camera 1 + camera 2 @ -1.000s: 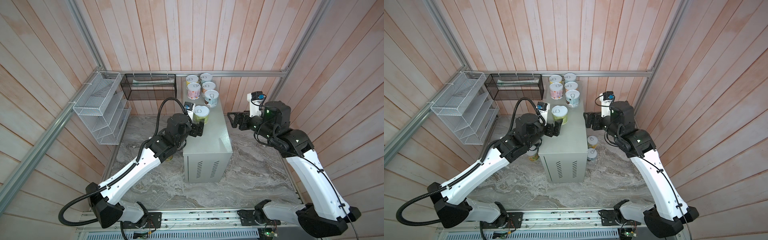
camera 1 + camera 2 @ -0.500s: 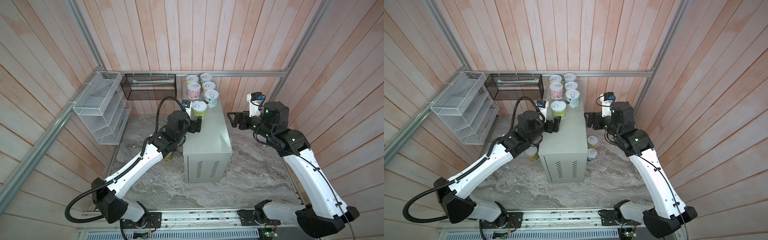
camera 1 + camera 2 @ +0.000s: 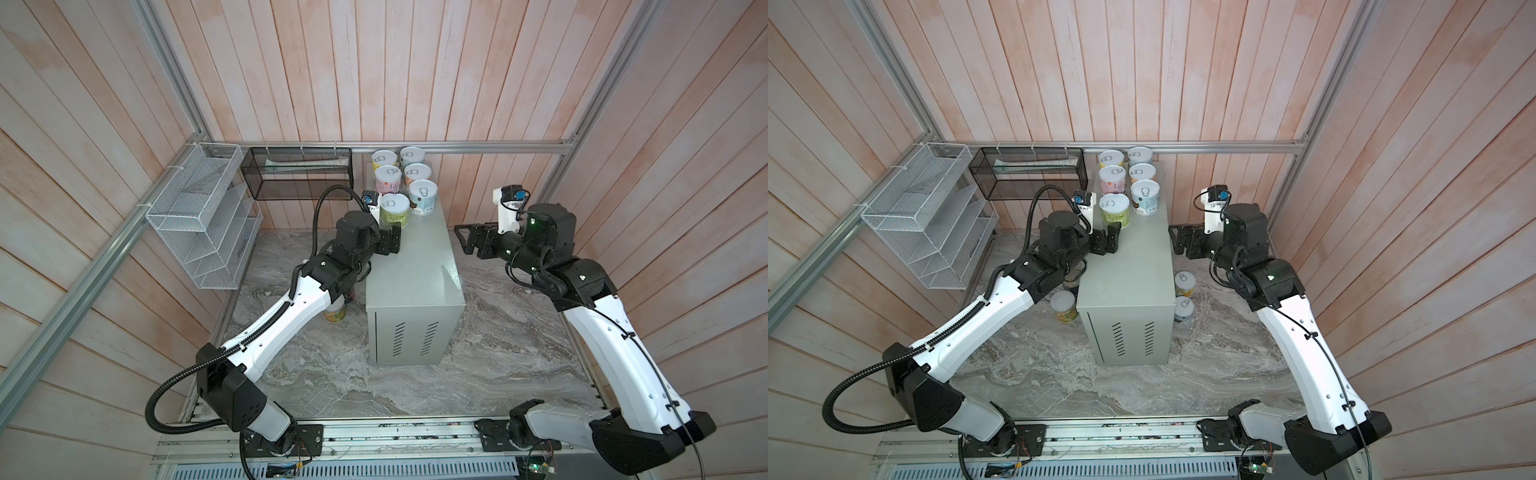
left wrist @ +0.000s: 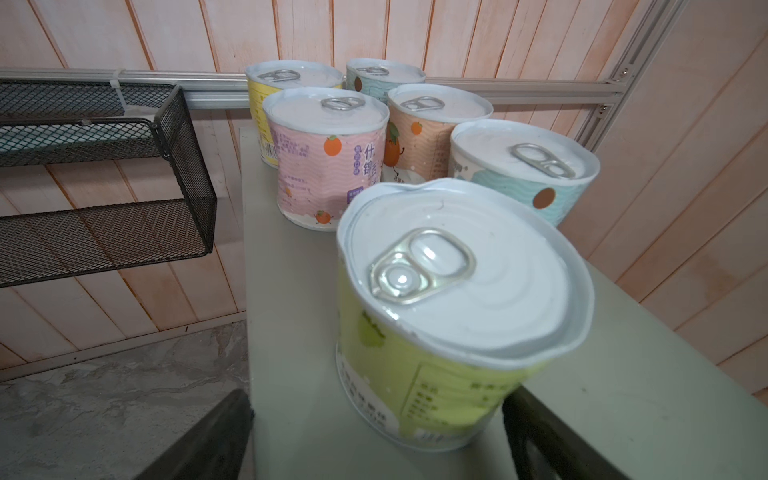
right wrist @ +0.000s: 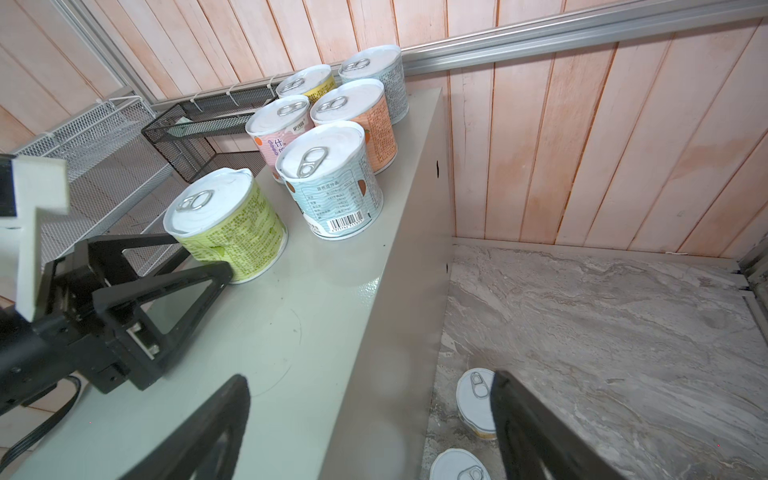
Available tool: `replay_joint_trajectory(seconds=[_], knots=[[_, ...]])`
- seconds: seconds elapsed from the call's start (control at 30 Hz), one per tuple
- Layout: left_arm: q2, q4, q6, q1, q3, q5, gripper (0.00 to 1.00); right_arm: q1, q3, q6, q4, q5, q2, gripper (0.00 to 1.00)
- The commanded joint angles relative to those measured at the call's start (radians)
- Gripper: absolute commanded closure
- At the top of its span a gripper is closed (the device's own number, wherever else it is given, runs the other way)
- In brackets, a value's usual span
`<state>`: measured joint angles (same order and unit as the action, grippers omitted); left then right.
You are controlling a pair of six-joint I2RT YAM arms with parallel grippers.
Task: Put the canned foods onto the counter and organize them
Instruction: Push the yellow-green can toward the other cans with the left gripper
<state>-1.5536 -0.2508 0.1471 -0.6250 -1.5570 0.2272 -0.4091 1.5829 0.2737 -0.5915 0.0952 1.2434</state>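
The counter point(image 3: 415, 291) point(image 3: 1129, 282) carries several canned foods at its far end, in two rows point(image 3: 401, 174) point(image 5: 332, 108). The nearest is a green-labelled can point(image 3: 395, 210) point(image 3: 1114, 211) point(image 4: 449, 324) point(image 5: 224, 224), upright beside a pale-blue one point(image 3: 423, 197) point(image 4: 528, 174). My left gripper point(image 3: 390, 235) point(image 3: 1109, 235) point(image 4: 376, 399) is open, with its fingers on either side of the green can's near side and a gap on one side. My right gripper point(image 3: 463, 239) point(image 3: 1177, 240) point(image 5: 370, 378) is open and empty, level with the counter's right edge. Two cans point(image 3: 1185, 283) point(image 5: 473, 395) stand on the floor below it.
A yellow can point(image 3: 336, 313) point(image 3: 1064, 306) stands on the marble floor left of the counter, under my left arm. On the left wall hangs a white wire rack point(image 3: 199, 216), and on the back wall a black mesh basket point(image 3: 297, 174). Wooden walls close in behind and on both sides.
My left gripper has moved toward the far end with the green can between its fingers. That can now stands next to the pale-blue one. The right arm has hardly moved.
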Motion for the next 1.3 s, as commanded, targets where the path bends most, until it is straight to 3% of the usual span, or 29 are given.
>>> replay_joint_trajectory(seconds=[0.0, 1.27], knots=[[-0.04, 0.003, 0.01, 0.014, -0.037, -0.026, 0.04, 0.01, -0.02, 0.016, 0.031, 0.027, 0.009, 0.1], [-0.197, 0.005, -0.01, 0.045, -0.153, -0.11, 0.06, 0.037, -0.056, 0.022, 0.073, 0.074, 0.042, 0.11]])
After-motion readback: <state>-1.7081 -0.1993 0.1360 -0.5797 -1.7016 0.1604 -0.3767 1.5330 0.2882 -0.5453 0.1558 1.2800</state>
